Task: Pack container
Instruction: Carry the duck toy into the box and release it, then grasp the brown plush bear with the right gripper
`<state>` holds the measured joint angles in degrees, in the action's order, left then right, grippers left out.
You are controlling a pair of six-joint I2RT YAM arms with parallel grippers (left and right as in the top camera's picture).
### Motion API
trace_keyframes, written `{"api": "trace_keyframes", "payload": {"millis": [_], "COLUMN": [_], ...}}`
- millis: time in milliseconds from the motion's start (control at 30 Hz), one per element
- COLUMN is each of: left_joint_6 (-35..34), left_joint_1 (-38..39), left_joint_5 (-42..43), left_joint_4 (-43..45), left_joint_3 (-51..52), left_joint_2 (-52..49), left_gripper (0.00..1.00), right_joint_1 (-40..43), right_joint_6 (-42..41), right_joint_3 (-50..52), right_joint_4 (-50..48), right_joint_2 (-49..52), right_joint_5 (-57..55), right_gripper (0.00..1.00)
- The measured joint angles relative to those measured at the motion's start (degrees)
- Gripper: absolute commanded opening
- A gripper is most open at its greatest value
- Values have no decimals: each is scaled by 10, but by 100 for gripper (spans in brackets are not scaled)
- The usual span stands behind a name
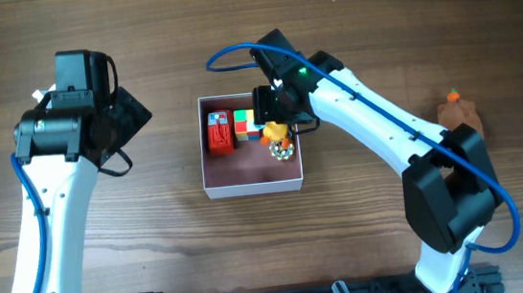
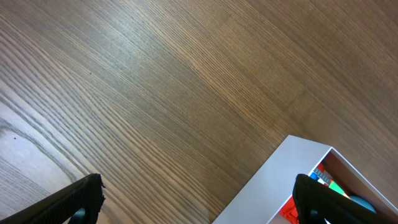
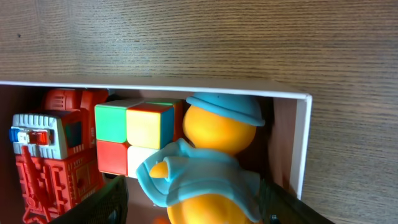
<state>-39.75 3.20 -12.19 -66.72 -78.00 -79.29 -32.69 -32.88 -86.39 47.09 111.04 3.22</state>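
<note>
The container (image 1: 252,188), a shallow white box with a pink floor, sits mid-table. Along its far wall lie a red toy fire truck, a colour cube (image 1: 244,122) and an orange duck in a blue cape (image 1: 278,133). My right gripper (image 1: 278,114) hangs over the container's far right corner. In the right wrist view its fingers (image 3: 193,202) straddle the duck (image 3: 217,134), with a gap on the left side; the cube (image 3: 134,124), the fire truck (image 3: 53,149) and the box wall (image 3: 302,143) show too. My left gripper (image 1: 132,116) is open and empty, left of the container (image 2: 280,180).
A small orange toy (image 1: 451,99) lies on the wooden table at the far right, beside the right arm's elbow. The container's near half shows bare pink floor (image 1: 244,167). The arm bases stand along the front edge.
</note>
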Motion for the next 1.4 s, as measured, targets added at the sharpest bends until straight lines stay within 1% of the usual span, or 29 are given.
{"api": "trace_keyframes", "payload": {"millis": [67,133,167,200,233,267,333,367,433,467,567,633,733,867,1067,1100,1133,1167,1233,1267,1367,1400], "left_joint_6": [0,0,0,0,0,0,0,0,0,0,0,0,0,0,0,0,0,0,0,0,0,0], "left_joint_1": [0,0,0,0,0,0,0,0,0,0,0,0,0,0,0,0,0,0,0,0,0,0], "left_joint_5": [0,0,0,0,0,0,0,0,0,0,0,0,0,0,0,0,0,0,0,0,0,0], "left_joint_4": [0,0,0,0,-2,-2,-2,-2,-4,-4,-4,-4,-4,-4,-6,-6,-7,-7,-7,-7,-7,-7], "left_joint_3": [0,0,0,0,0,0,0,0,0,0,0,0,0,0,0,0,0,0,0,0,0,0], "left_joint_2": [0,0,0,0,0,0,0,0,0,0,0,0,0,0,0,0,0,0,0,0,0,0], "left_gripper": [98,98,98,98,98,98,99,99,98,99,99,99,98,99,98,98,98,98,98,98,98,99], "right_joint_1": [0,0,1,5,17,30,92,135,262,303,464,520,558,562,563,563,563,563,563,563,563,563], "right_joint_6": [13,38,47,54,62,64,73,75,95,106,173,198,238,276,291,292,291,292,295,296,296,297], "right_joint_3": [0,0,-8,-23,-46,-62,-90,-97,-102,-102,-93,-65,30,134,148,148,148,148,148,148,148,148], "right_joint_4": [0,5,23,50,73,87,138,157,213,227,263,257,196,115,52,49,49,49,49,49,50,52], "right_joint_2": [0,-11,-22,-43,-75,-94,-168,-201,-259,-266,-265,-262,-238,-179,-79,-65,-56,-47,-39,-39,-39,-39], "right_joint_5": [0,-1,-10,-26,-42,-48,-64,-70,-82,-81,-69,-68,-67,-67,-67,-66,-64,-60,-49,-47,-37,-33], "right_gripper": [67,73,80,97,100,100,100,100,100,100,100,100,100,100,100,98,93,83,50,38,19,19]}}
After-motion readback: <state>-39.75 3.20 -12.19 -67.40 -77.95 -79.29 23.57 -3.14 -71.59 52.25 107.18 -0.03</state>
